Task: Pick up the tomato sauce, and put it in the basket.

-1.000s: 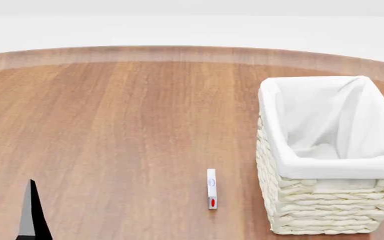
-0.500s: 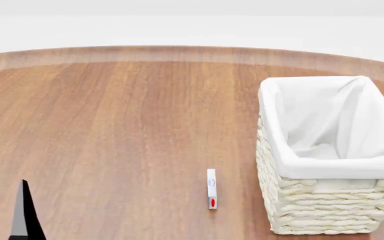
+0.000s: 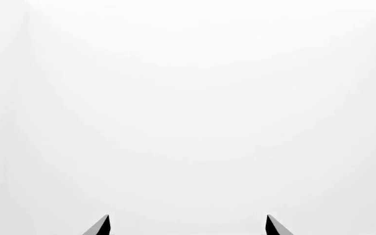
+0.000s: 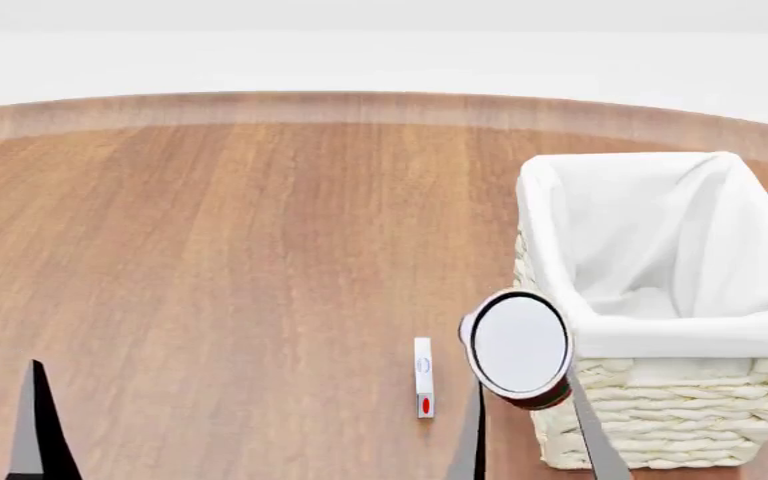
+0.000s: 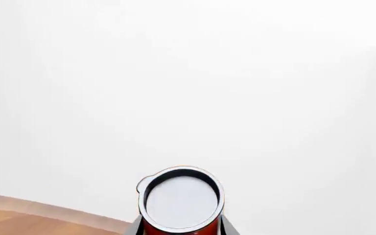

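The tomato sauce (image 4: 518,345), a red-walled can with a silver-white top, hangs in the air just off the basket's front-left corner, its top facing the head camera. My right gripper (image 4: 526,400) is shut on it, a finger on each side of the can. In the right wrist view the tomato sauce (image 5: 180,198) sits between the right gripper (image 5: 180,229) fingers against a white background. The basket (image 4: 624,410) is cream wicker with a white cloth lining and stands on the table at the right. My left gripper (image 3: 187,220) is open with nothing between its fingers; one of its fingers (image 4: 31,425) shows at the lower left.
A small white stick-shaped object with a red spot (image 4: 423,377) lies on the wooden table (image 4: 251,250), left of the basket and close to the held can. The table's curved far edge (image 4: 357,105) runs across the back, with white floor beyond.
My right gripper has risen into the head view with the tomato sauce in it, beside the basket's front-left corner. The left finger has slid a little leftward.
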Available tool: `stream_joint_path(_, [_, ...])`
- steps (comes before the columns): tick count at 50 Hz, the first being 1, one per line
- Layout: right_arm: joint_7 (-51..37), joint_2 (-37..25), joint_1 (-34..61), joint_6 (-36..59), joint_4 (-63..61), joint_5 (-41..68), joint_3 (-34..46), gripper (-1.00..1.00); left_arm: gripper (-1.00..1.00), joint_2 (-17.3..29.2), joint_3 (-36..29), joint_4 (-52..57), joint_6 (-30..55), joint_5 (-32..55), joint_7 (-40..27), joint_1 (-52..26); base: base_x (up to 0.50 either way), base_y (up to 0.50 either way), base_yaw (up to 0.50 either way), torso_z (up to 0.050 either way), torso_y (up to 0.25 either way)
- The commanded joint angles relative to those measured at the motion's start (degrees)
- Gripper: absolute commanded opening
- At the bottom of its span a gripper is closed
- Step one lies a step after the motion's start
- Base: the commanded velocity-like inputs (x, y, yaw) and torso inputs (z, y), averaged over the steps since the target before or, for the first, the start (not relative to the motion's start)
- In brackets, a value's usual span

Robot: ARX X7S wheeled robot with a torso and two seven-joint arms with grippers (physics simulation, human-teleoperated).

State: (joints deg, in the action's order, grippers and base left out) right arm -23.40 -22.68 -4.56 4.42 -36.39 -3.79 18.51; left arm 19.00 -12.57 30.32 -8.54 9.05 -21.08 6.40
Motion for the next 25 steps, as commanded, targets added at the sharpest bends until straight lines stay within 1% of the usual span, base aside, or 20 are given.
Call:
stream_joint_path(1, [3.1, -0.8, 12.1, 7.9, -3.8, -2.6, -2.2, -1.0, 1.0, 0.4, 0.1, 0.6, -0.1, 0.1, -0.3, 0.4, 0.0, 0.0, 0.0, 0.0, 0.01])
stream_joint_path(5, [4.3, -1.1, 17.1, 8.8, -1.1, -1.6, -3.5, -1.0, 1.0, 0.5, -0.1, 1.1, 0.0, 0.0, -0.4, 0.5, 0.0, 0.0, 0.0, 0.0, 0.0])
stream_joint_path(6, [4.2, -0.9, 17.9, 8.7, 0.4, 0.2, -5.1, -1.0, 1.0, 0.5, -0.2, 0.9, -0.1, -0.1, -0.4, 0.5, 0.0, 0.0, 0.0, 0.0, 0.0])
stream_joint_path(9, [3.6, -1.1, 19.7, 8.0, 3.4, 0.4, -6.8, -1.0, 1.0, 0.4, -0.3, 0.6, -0.5, -0.1, -0.4, 0.9, 0.0, 0.0, 0.0, 0.0, 0.0])
stream_joint_path(15, [5.4, -1.9, 27.9, 8.7, 10.5, 1.3, -7.6, -1.0, 1.0, 0.5, -1.0, 1.0, -0.2, -0.3, -0.3, 0.8, 0.0, 0.0, 0.0, 0.0, 0.0])
stream_joint_path(18, [6.1, -2.1, 32.9, 8.2, 17.3, 0.8, -7.3, -1.0, 1.0, 0.6, -1.1, 1.0, -0.2, -0.4, -0.3, 0.9, 0.0, 0.0, 0.0, 0.0, 0.0])
stream_joint_path(19, [6.8, -1.7, 35.7, 7.6, 22.0, 1.7, -7.5, -1.0, 1.0, 0.7, -0.9, 1.0, -0.3, -0.1, -0.3, 1.0, 0.0, 0.0, 0.0, 0.0, 0.0])
stream_joint_path(21, [7.4, -1.8, 37.7, 6.6, 25.7, 1.7, -7.1, -1.0, 1.0, 0.7, -1.0, 1.1, -0.3, -0.6, -0.5, 1.0, 0.0, 0.0, 0.0, 0.0, 0.0])
stream_joint_path(23, [8.0, -1.3, 41.2, 4.3, 33.1, 2.3, -7.0, -1.0, 1.0, 0.9, -1.0, 1.6, -0.2, -0.5, -0.5, 1.3, 0.0, 0.0, 0.0, 0.0, 0.0])
stream_joint_path(24, [9.3, -0.4, 43.4, 3.2, 38.7, 4.7, -7.7, -1.0, 1.0, 1.0, -0.9, 1.9, -0.1, -0.5, -0.6, 1.4, 0.0, 0.0, 0.0, 0.0, 0.0])
stream_joint_path(25, [9.4, -0.1, 44.1, 2.9, 40.6, 5.1, -7.9, -1.0, 1.0, 1.0, -0.9, 2.0, -0.1, -0.4, -0.6, 1.5, 0.0, 0.0, 0.0, 0.0, 0.0])
